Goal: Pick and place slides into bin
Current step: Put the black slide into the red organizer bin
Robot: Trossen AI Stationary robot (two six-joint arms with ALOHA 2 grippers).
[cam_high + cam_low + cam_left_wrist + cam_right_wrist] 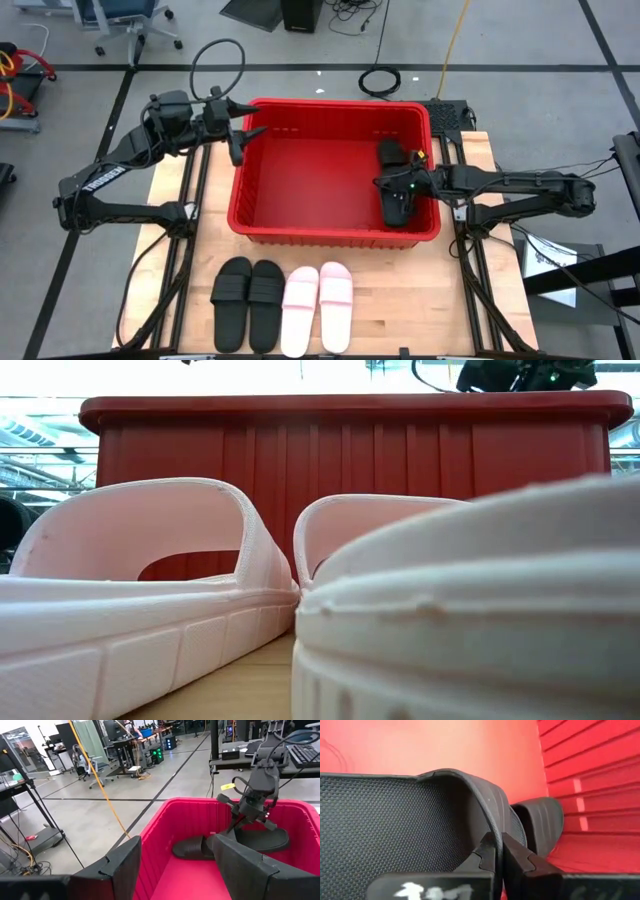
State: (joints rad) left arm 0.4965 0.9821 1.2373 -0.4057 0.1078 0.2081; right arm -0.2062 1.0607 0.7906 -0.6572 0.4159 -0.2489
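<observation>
The red bin (335, 232) stands mid-table. Inside it, by the right wall, lies one black slide (390, 153). My right gripper (392, 186) reaches in from the right, shut on a second black slide (398, 208). Both also show in the left wrist view, the lying slide (192, 847) and the held one (262, 840). My left gripper (250, 118) hovers open at the bin's far left corner, holding nothing. Two black slides (248, 302) and two pink slides (318, 305) lie soles down near the table's front edge. My right gripper pinches the black slide's strap at its edge (492, 827), one finger (520, 857) outside the strap and the other under it. The fingers slant down from the table's right side. The slide is low inside the bin; whether it touches the floor I cannot tell.
The bin's left half has a bare floor (300, 185). The pink slides (150, 590) fill the low view, with the bin's near wall (350, 450) behind them. Cables and a chair lie on the room floor beyond the table's far edge.
</observation>
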